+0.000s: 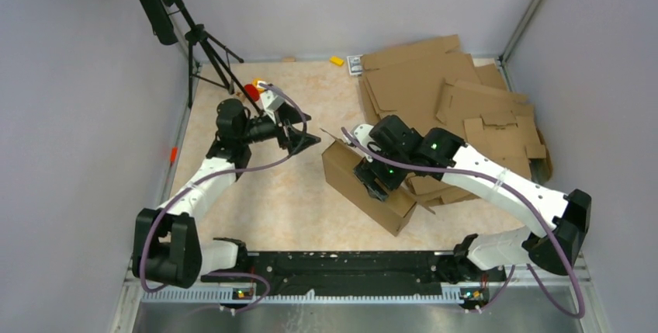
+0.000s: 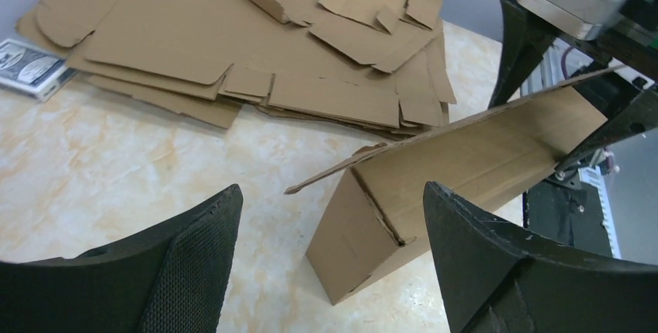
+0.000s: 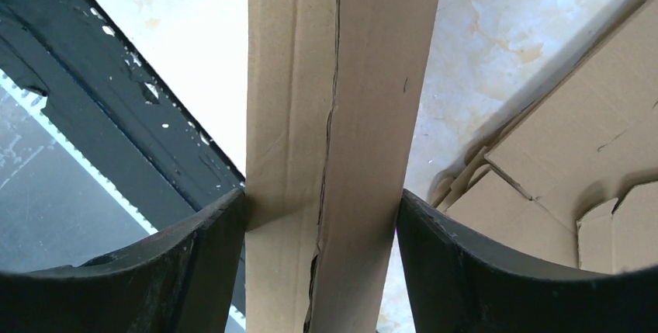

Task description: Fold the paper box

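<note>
Near edge: two arm bases on the pale marbled table [image 1: 264,193]. 1 plain brown corrugated cardboard paper box [image 1: 343,174] sits mid-table, just right of centre, lying diagonally with one end toward the near edge. It already stands as a long rectangular shell. The right gripper [image 1: 374,181] is clamped across it from above, its black fingers [image 3: 209,255] pressed against both sides of the doubled wall.

The left gripper [image 1: 306,140] is beside the box's far end, apart from it, jaws spread wide and holding nothing.

Progress, by my read: past halfway. Walls are up and the body is formed. Left to do: a thin flap sticks out loose along the top edge and the end seam gapes in the left wrist view, so tucking and closing remain.

Far right: one messy pile of flat brown cardboard blanks [image 1: 419,84], several sheets, exact count unclear.

Far side: 1 black tripod [image 1: 203,42], 1 small red object [image 1: 251,91], 2 yellow pieces [image 1: 336,60], 1 small printed pack [image 1: 354,65].
</note>
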`<action>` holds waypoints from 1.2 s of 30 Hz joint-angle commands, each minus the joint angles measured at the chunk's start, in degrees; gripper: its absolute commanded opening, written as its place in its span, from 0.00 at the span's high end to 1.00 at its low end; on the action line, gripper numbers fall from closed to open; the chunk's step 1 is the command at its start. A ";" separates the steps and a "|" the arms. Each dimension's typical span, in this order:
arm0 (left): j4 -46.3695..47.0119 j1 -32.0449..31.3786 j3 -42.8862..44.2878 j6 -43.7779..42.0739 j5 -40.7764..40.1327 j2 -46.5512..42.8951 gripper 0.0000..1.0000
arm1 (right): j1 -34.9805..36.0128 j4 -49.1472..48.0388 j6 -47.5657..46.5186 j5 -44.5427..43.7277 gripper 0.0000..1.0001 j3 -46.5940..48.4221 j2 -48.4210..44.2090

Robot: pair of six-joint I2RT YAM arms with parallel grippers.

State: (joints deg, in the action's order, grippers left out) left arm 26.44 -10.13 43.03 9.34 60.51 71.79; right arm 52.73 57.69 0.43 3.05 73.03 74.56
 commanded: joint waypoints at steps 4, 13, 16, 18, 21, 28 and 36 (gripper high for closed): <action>-10.89 -4.12 4.75 -14.84 -0.21 -0.02 0.14 | -0.19 -3.11 -2.27 0.39 0.31 -0.48 -2.23; -20.71 -9.53 10.05 -23.09 -9.32 1.75 0.18 | -0.22 -2.98 -2.10 0.82 0.32 0.05 -2.14; -25.14 -11.03 12.40 -25.55 -11.21 3.27 0.24 | -0.22 -2.91 -2.09 0.91 0.32 0.16 -2.14; -29.49 -11.87 14.27 -27.30 -12.55 4.37 0.32 | -0.24 -2.84 -2.00 0.92 0.32 0.16 -2.22; -32.74 -13.19 15.77 -28.30 -15.74 4.70 0.46 | -0.21 -2.68 -1.85 0.62 0.33 0.17 -2.23; -35.70 -16.05 17.41 -27.92 -21.65 3.71 0.83 | -0.24 -2.56 -1.46 0.12 0.35 0.35 -2.32; -40.28 -19.53 21.29 -20.91 -26.56 3.87 0.88 | -0.20 -2.10 -0.86 -1.22 0.38 0.55 -1.53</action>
State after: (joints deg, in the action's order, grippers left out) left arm -12.67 -28.25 61.08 -15.99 37.21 76.64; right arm 52.69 55.94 -0.69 2.72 72.64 74.19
